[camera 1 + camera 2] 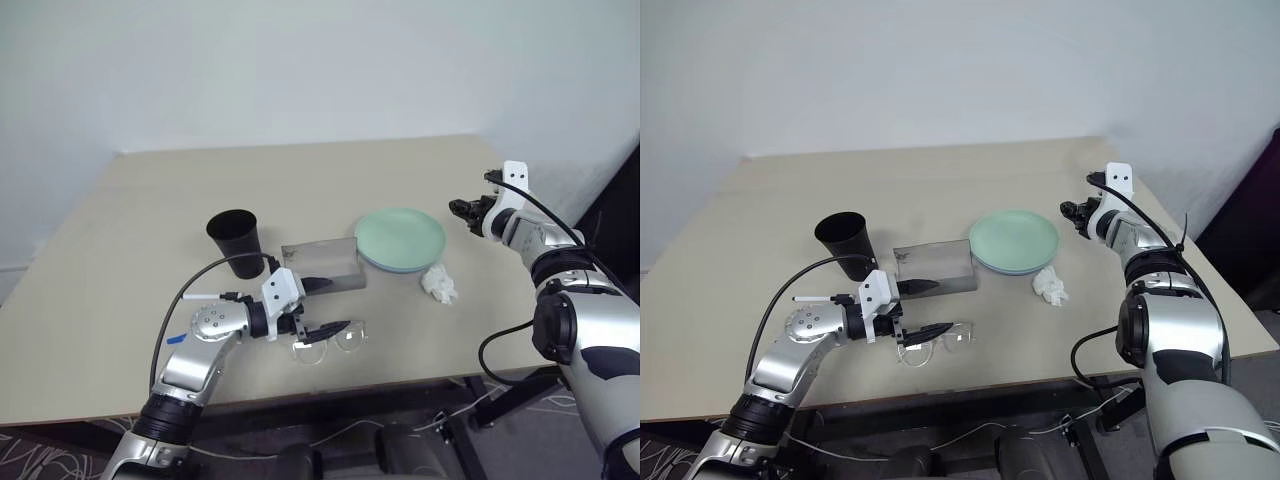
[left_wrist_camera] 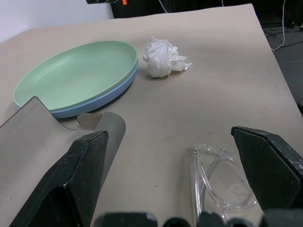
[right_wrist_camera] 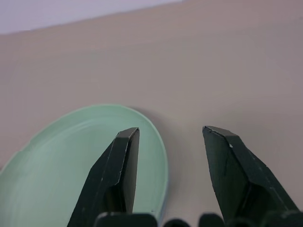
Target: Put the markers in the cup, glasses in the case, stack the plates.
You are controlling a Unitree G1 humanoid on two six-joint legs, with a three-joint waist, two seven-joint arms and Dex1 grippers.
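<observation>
Take the grey case (image 1: 322, 264) as your landmark: it sits open near the middle of the table (image 1: 120, 330). Just to its left stands the black cup (image 1: 236, 242), upright; whether the markers are inside it you cannot tell. Just to the case's right, the mint green plate (image 1: 400, 236) lies stacked on the light blue plate (image 2: 102, 101), whose rim peeks out underneath. A crumpled white tissue (image 1: 439, 284) rests beside the plates on the near right. In front of the case, the clear glasses (image 1: 328, 343) lie on the table. Your left gripper (image 1: 322, 306) hovers between case and glasses with its fingers spread wide, holding nothing. Your right gripper (image 1: 463, 209) hangs just beyond the plates' right edge, fingers parted and empty.
</observation>
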